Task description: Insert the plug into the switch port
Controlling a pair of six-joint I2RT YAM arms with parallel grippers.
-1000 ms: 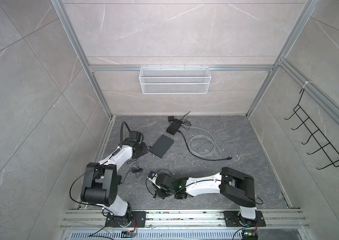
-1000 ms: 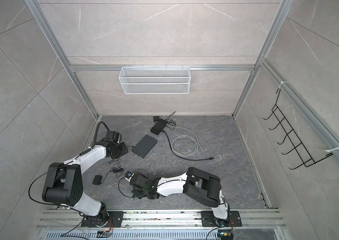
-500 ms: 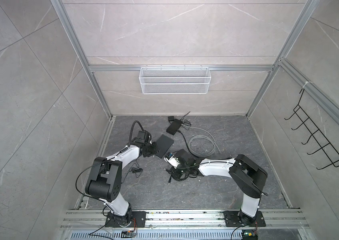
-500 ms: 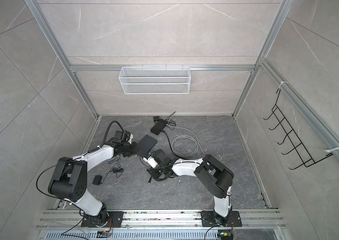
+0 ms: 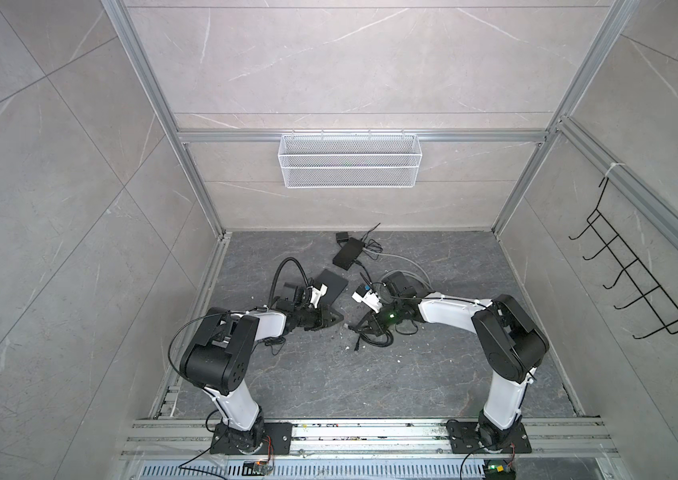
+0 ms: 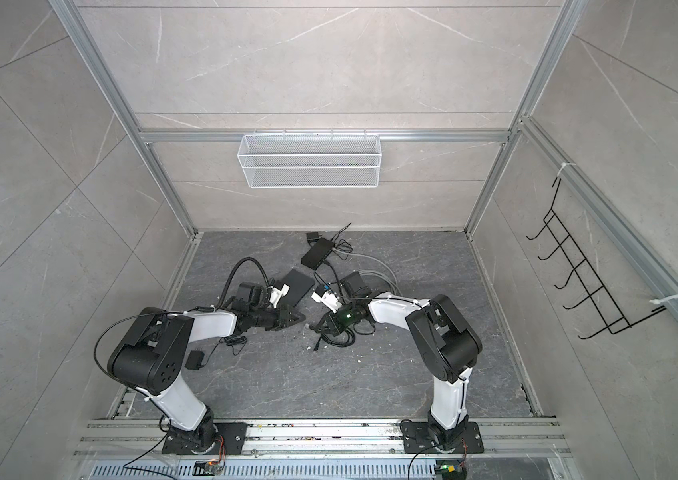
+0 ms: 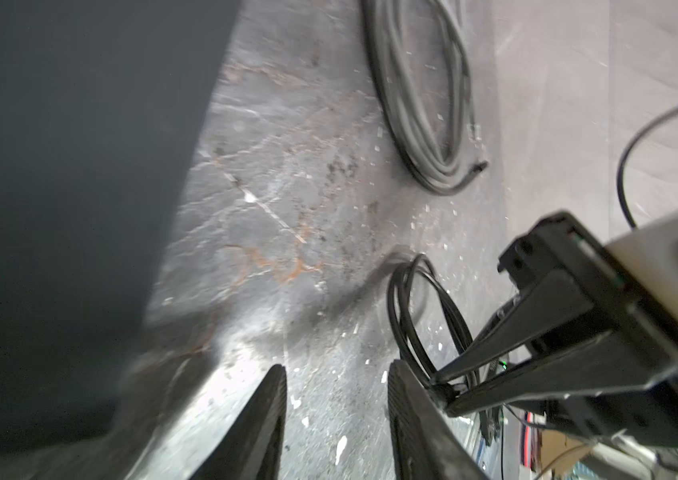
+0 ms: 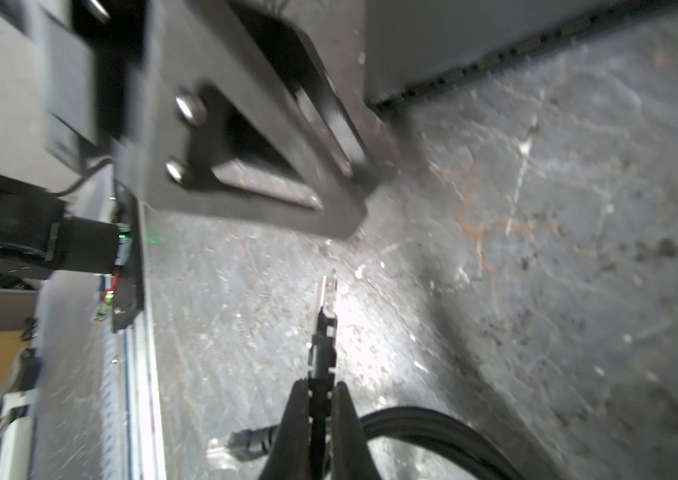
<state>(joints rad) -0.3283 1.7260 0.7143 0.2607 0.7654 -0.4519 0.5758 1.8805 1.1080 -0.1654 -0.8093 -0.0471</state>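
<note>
Right wrist view: R gripper [image 8: 320, 390] is pinching the black plug [image 8: 323, 332], its pale tip poking out ahead of the jaws, apart from the switch [image 8: 453, 25], whose port row [image 8: 474, 66] shows along one edge. L gripper [image 7: 335, 374] is spread w/ nothing btwn, just beside the switch. In both top views the two face each other, apart.

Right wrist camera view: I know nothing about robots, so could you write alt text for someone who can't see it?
The right gripper, seen from behind, pinches a small black plug with a clear tip over a grey stone floor. Ahead, blurred, are the left gripper and a black box edged with ports.
</note>
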